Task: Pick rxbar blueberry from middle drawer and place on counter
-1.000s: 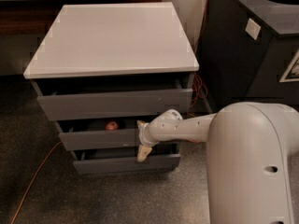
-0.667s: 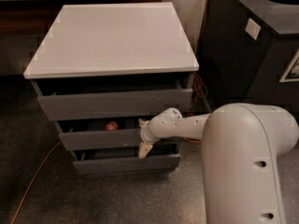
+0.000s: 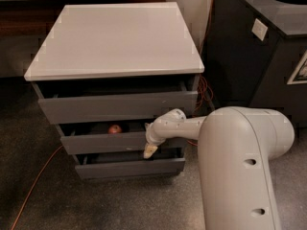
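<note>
Camera view: gripper (image 3: 149,151) at right end of grey middle drawer (image 3: 103,143) front, tip down; grip state I can't tell. Drawer ajar, red apple (image 3: 114,129) inside; rxbar blueberry hidden in shadow. White counter (image 3: 115,37) above.

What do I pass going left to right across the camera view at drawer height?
Orange cable on the floor → red apple in the middle drawer → gripper, pointing down in front of that drawer's face → arm's big white link. Black bin left out: it overlaps the arm.
</note>
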Action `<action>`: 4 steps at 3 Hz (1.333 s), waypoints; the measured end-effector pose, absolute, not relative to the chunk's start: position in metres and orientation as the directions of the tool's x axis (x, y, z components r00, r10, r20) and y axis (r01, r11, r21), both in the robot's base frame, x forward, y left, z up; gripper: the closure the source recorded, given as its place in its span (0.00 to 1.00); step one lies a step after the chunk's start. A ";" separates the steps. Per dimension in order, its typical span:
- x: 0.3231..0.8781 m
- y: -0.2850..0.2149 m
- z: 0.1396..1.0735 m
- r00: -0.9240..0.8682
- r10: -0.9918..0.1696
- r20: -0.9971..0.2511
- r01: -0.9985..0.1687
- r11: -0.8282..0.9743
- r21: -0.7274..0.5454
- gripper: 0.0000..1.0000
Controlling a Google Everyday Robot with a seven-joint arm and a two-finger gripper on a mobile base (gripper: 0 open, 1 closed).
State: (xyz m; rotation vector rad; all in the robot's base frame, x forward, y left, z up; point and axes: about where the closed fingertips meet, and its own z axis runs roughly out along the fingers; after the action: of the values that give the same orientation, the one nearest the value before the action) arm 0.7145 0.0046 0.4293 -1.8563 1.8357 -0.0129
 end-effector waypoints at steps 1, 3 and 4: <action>0.713 0.002 0.425 0.047 -0.933 -0.357 -0.937 0.083 -0.341 0.38; 0.675 -0.007 0.428 0.010 -0.924 -0.381 -0.946 0.116 -0.304 0.98; 0.660 -0.007 0.429 0.011 -0.921 -0.388 -0.949 0.113 -0.296 1.00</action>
State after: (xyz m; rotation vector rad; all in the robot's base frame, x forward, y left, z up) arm 0.6604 -0.0065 0.4286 -1.8107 1.9126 0.0735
